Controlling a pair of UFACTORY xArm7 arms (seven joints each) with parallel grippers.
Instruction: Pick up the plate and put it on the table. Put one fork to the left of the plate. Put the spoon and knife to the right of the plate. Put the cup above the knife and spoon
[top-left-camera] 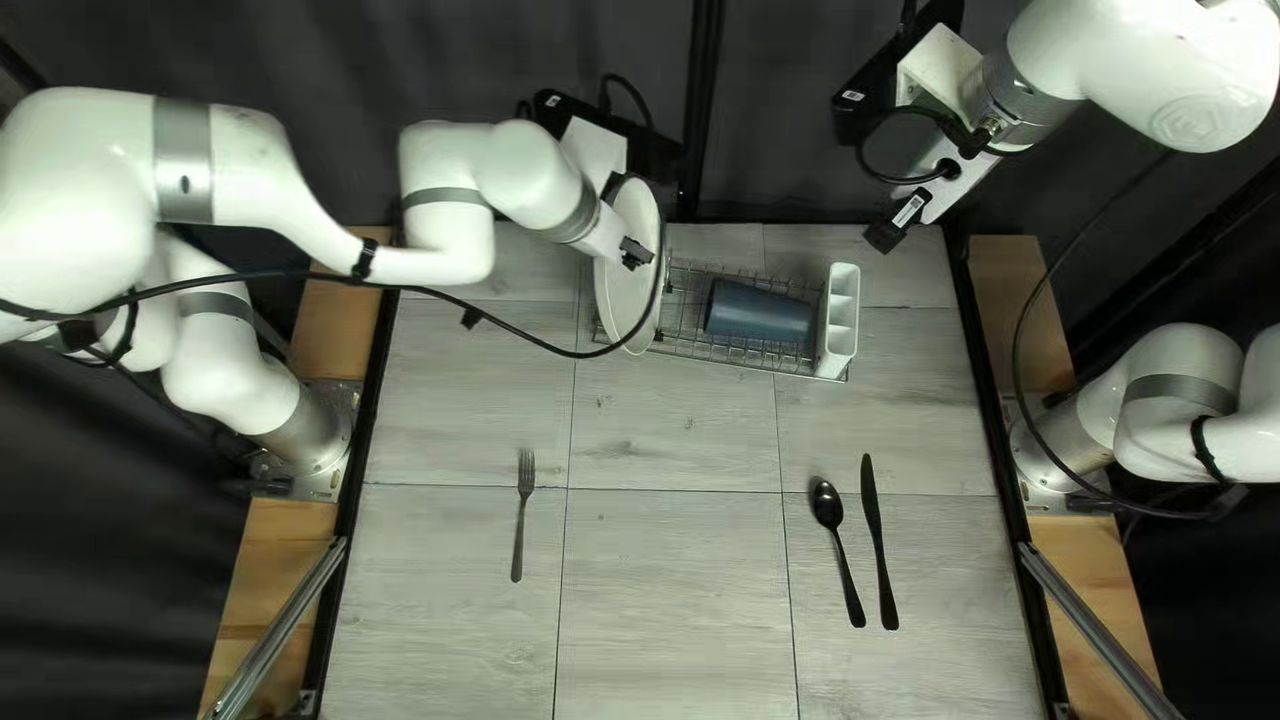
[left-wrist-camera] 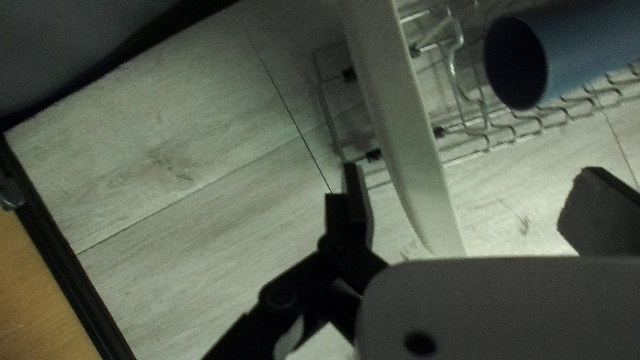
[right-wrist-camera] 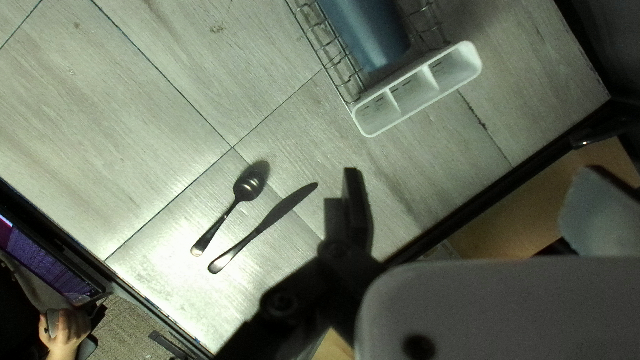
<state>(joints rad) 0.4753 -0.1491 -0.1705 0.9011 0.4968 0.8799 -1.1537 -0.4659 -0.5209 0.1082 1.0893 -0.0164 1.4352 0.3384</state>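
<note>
The left gripper [top-left-camera: 636, 252] has its fingers open, with the plate [left-wrist-camera: 410, 133] between them. The right gripper [top-left-camera: 907, 216] is also open; its label [top-left-camera: 911, 211] I cannot read.

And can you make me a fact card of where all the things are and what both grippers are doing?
Plate: on edge, at the wire rack's left end in the top left view
Left gripper: fingers open, plate between them
Right gripper: fingers open, holding nothing
Cup: blue, on its side in the rack
Holder: white, at the rack's other end
Fork: flat on the table
Spoon, knife: side by side, not touching
</note>
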